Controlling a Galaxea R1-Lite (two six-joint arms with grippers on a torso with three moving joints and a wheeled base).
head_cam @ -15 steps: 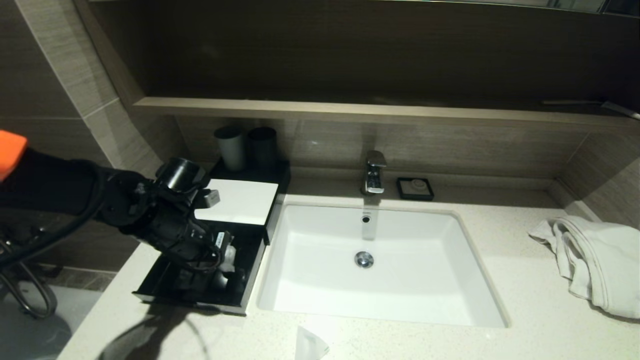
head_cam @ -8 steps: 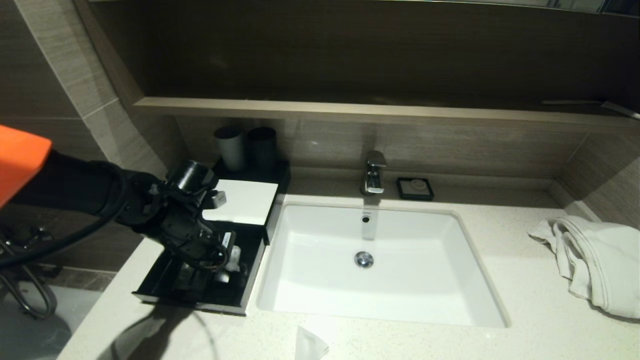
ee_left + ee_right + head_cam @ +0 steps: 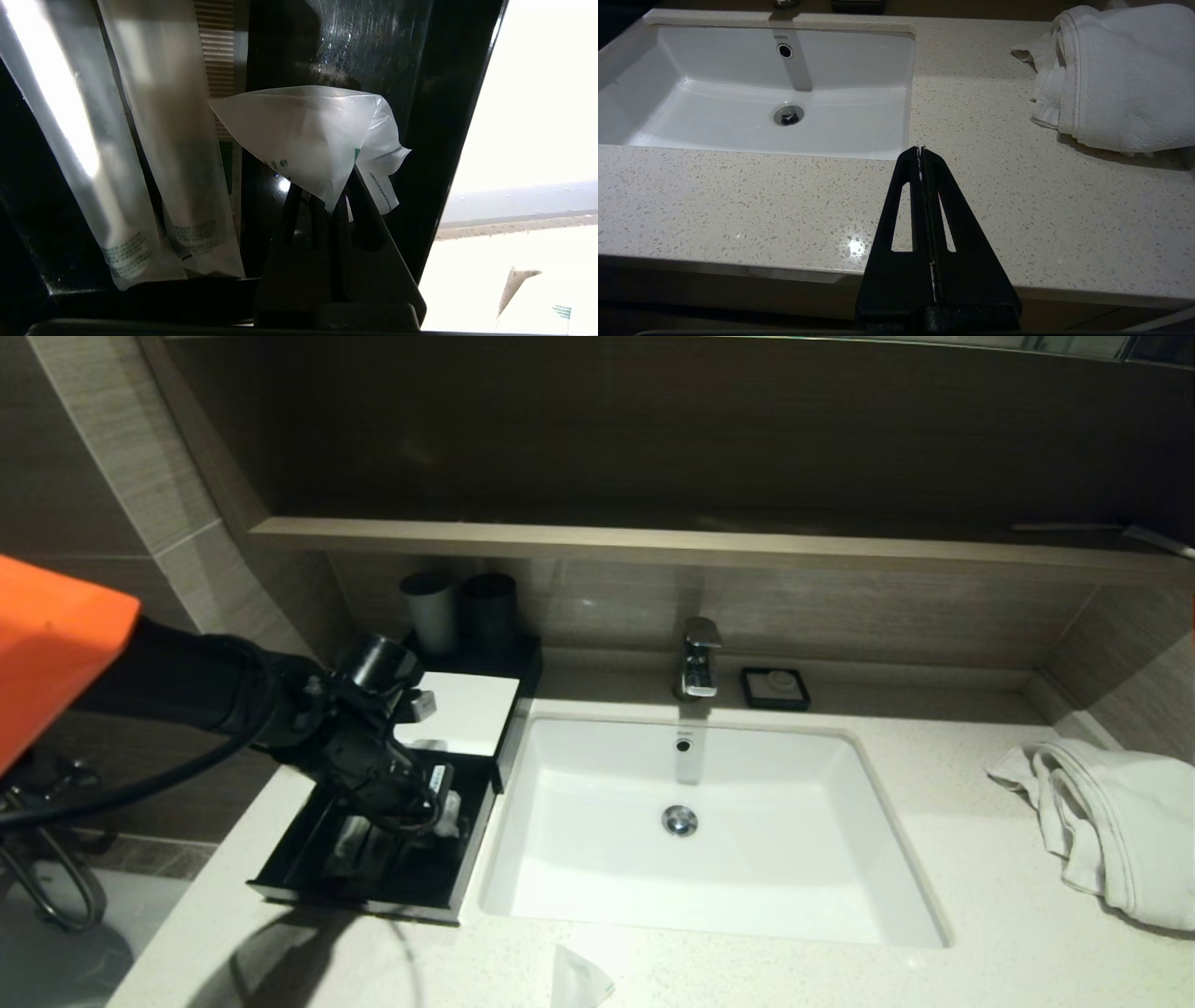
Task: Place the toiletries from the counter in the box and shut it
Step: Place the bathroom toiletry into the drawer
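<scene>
- The left gripper (image 3: 439, 807), black and on a black arm with an orange sleeve, hangs over the open drawer of the low black rectangular box (image 3: 280, 882) with the flat white top panel, at about 9 o'clock from the white rectangular sunken sink (image 3: 560, 887).
- Its fingers are pinched together on a short translucent white pouch (image 3: 308, 140) with a green mark; in the left wrist view the pouch hangs folded from the tips (image 3: 334, 205), above the drawer's dark floor.
- Two long thin translucent white packets (image 3: 173, 154) lie side by side in the drawer, just beside the held pouch.
- Another small translucent white packet (image 3: 577, 978) stands on the off-white speckled stone counter (image 3: 980, 896), at 6 o'clock from the sink, near the front edge.
- Two dark grey cups (image 3: 459, 609) stand at 12 o'clock from the box, against the wall.
- A chrome tap (image 3: 698, 658) sits at 12 o'clock from the sink, with a small black square soap dish (image 3: 775, 688) just beside it at 3 o'clock.
- A crumpled white towel (image 3: 1111, 826) lies at 3 o'clock from the sink, well apart from the box.
- The right gripper (image 3: 921, 154) hovers over the counter's front edge, its two black fingers pressed together with nothing between them.
</scene>
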